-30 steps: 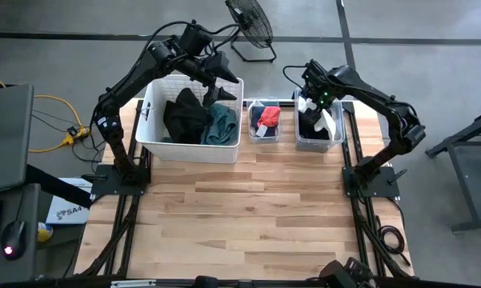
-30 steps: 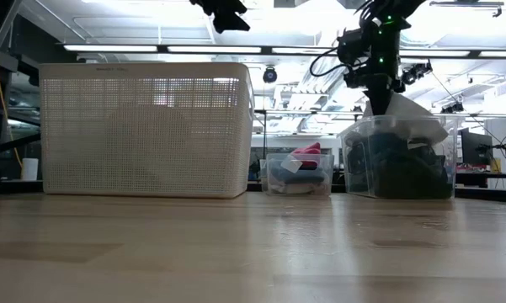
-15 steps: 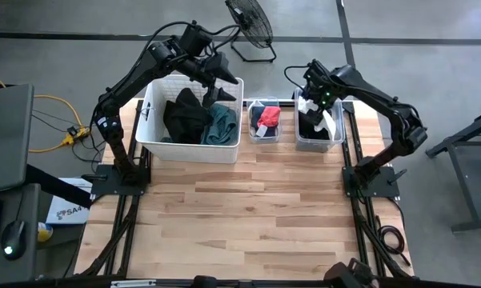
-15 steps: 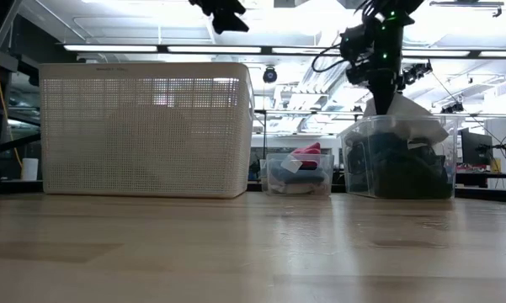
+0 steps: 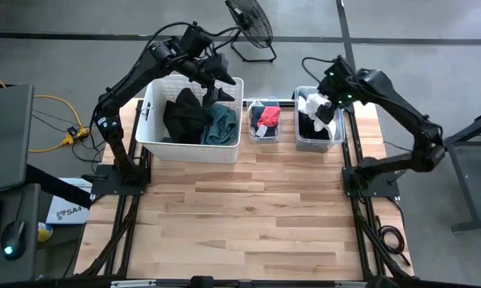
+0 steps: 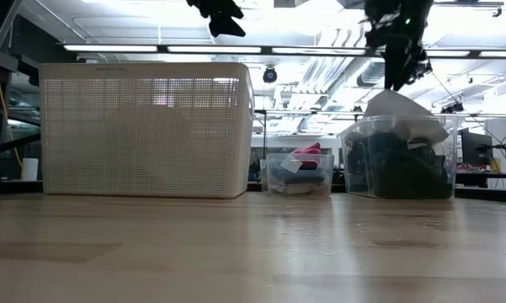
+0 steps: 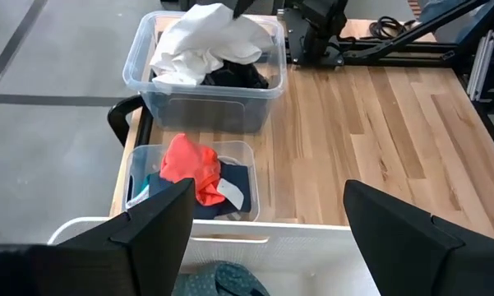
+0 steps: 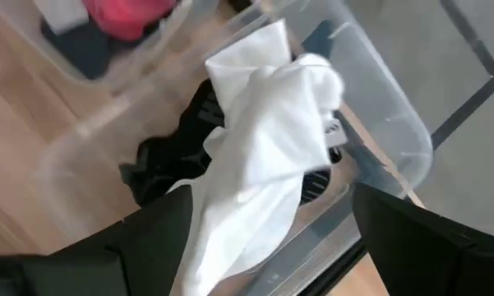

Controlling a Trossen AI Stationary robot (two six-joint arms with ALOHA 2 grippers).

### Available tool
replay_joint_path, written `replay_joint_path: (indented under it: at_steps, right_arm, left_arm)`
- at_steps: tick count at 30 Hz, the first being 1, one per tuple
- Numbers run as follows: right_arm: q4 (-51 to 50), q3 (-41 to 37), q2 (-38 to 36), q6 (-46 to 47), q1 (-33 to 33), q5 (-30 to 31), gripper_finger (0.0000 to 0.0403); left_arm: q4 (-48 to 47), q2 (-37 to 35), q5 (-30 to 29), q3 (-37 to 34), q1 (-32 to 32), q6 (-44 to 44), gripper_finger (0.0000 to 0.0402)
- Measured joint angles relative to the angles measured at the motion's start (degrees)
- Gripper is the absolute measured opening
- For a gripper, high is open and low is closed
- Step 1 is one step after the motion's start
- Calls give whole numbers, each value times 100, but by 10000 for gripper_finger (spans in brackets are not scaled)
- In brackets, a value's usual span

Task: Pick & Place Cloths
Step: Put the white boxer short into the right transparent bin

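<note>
Risen off the crumpled white cloth [image 8: 263, 140], right gripper [image 5: 334, 86] jaws seemingly spread, empty.

Seen only as a dim shadow through the slats of the white basket [image 6: 147, 129] at left in the low view: the cloths inside, colours and shapes unreadable. Cut off by the top edge of that view: both arms, with a dark tip of the left gripper [image 6: 220, 15] showing at upper centre and the right gripper at upper right. Half buried under the white cloth [image 8: 263, 140] in the right wrist view: a black cloth [image 8: 177, 156], extent unclear. Cropped by the bottom edge of the left wrist view: a teal-green cloth [image 7: 222, 279]. Too small to identify in the small tub [image 5: 263, 122] from the high view: the grey piece beside the red cloth [image 5: 270, 117].
</note>
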Motion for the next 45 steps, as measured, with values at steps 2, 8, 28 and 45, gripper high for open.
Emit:
replay_joint_path:
  at_steps: [2, 8, 28, 45]
  right_arm:
    - [40, 0, -219, 276, 0, -4, 325]
    - [893, 1, -688, 880, 0, -706, 325]
    - [871, 4, 359, 2924, -1, 84, 5]
    - [41, -2, 2090, 3334, -11, 200, 3]
  left_arm:
    - [-16, 0, 0, 0, 0, -76, 305]
    - [-5, 1, 0, 0, 0, -278, 305]
    - [19, 2, 3, 0, 1, -271, 305]
    - [5, 2, 7, 0, 2, -235, 305]
